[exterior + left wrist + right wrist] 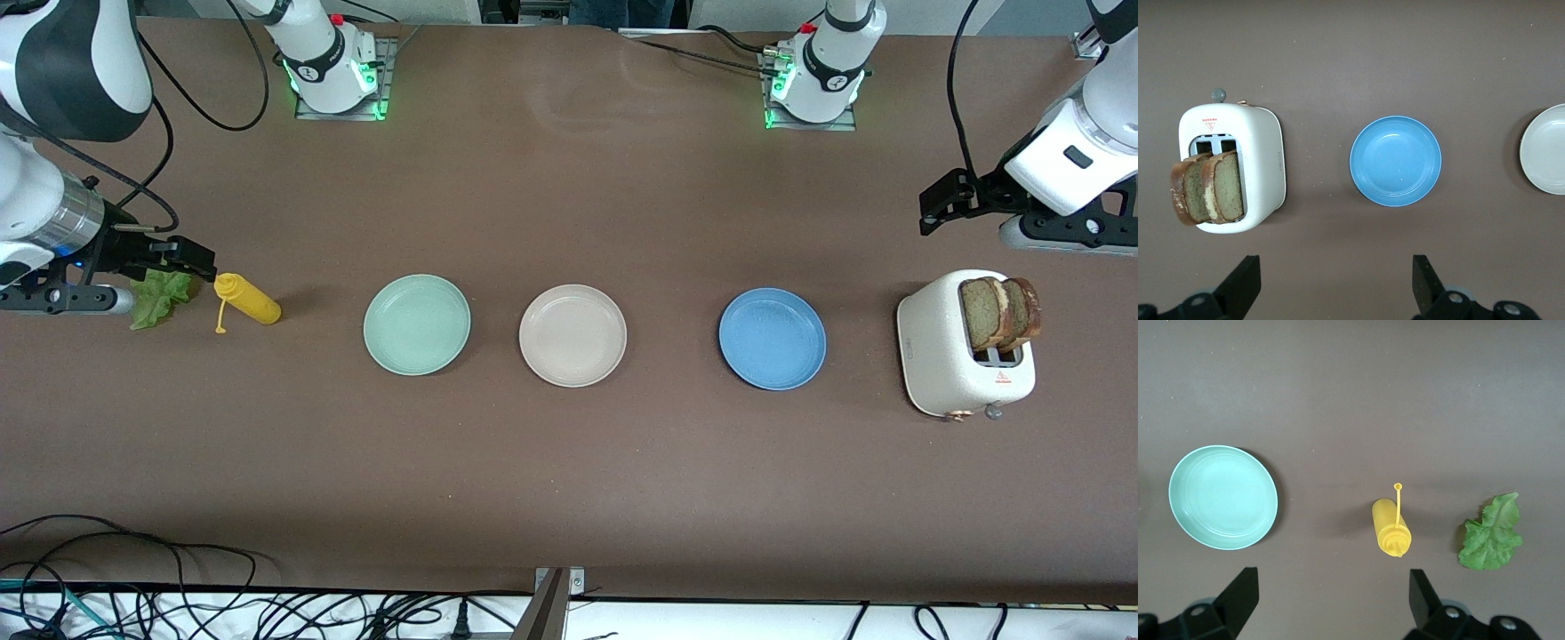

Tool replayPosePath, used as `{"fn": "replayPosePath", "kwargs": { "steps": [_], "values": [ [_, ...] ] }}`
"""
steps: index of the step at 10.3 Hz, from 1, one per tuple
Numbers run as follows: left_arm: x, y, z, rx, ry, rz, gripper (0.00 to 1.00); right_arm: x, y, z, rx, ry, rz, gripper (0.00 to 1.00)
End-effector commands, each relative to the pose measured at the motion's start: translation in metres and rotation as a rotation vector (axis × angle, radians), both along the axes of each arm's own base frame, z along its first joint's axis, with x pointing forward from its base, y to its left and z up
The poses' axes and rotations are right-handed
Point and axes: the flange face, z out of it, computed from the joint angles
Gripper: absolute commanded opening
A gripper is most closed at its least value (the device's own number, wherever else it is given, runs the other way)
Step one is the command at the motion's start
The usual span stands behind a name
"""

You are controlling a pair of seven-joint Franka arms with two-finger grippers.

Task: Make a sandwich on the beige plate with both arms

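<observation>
Bread slices point(1000, 313) stand in the toaster point(942, 356); beige plate point(573, 335) bare; both end effectors' fingers apart.

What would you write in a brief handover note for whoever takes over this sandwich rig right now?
Left gripper: open, empty, up beside the toaster.
Right gripper: open, empty, over the lettuce leaf beside the yellow bottle.
Both bread slices stand in the toaster.
Beige plate sits bare between the mint plate and the blue plate.
Done: nothing.
Left: bread, lettuce, bread onto the beige plate.
</observation>
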Motion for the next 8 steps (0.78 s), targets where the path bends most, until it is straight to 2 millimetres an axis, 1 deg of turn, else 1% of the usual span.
{"fn": "replayPosePath", "kwargs": {
  "steps": [1,5,8],
  "values": [
    [0.0026,-0.0019,0.0061,-0.022,0.002,0.0,1.0,0.0005,-0.0014,0.0039,-0.006,0.013,-0.019,1.0],
    [0.0026,-0.0019,0.0061,-0.022,0.002,0.0,1.0,0.0005,-0.0014,0.0039,-0.006,0.013,-0.017,1.0],
    [0.0038,-0.002,0.0035,-0.024,0.006,0.0,1.0,0.0001,-0.006,0.003,-0.006,0.018,-0.016,1.0]
  ]
}}
